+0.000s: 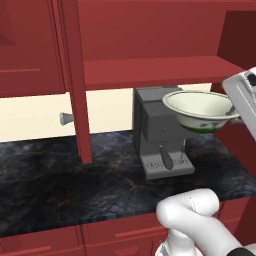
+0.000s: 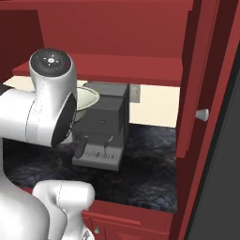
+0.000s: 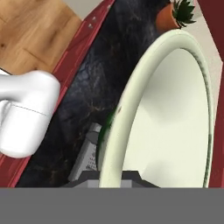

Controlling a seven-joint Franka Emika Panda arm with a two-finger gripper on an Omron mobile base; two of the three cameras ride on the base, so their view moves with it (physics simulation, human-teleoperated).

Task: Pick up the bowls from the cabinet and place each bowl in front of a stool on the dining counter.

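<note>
The gripper (image 1: 233,111) is clamped tight on the rim of the cream-white bowl (image 1: 200,111), holding it in the air under the red shelf (image 1: 150,70) of the cabinet (image 1: 75,80), just above and in front of the grey coffee machine (image 1: 160,132) on the black wall counter (image 1: 75,180); the bowl sits roughly level, green pattern showing low on its outside.

Judging by the task, the step in hand is carrying this bowl out toward the dining counter; to do it well, draw it back clear of the shelf edge and the coffee machine before turning; keep the rim level, since a pinch on 1 edge lets a bowl swing; watch the open cabinet door (image 2: 197,93) on the right as the base moves away.

The left base view gives the bowl whole and its gap to the machine; the right base view hides most of it behind the arm, leaving a slice of the rim (image 2: 86,101), but shows the door and its grey knob (image 2: 202,114) close by; the hand view looks along the bowl's rim (image 3: 166,113) and adds a potted plant (image 3: 175,15) farther along the counter and wooden floor (image 3: 30,35) below.
</note>
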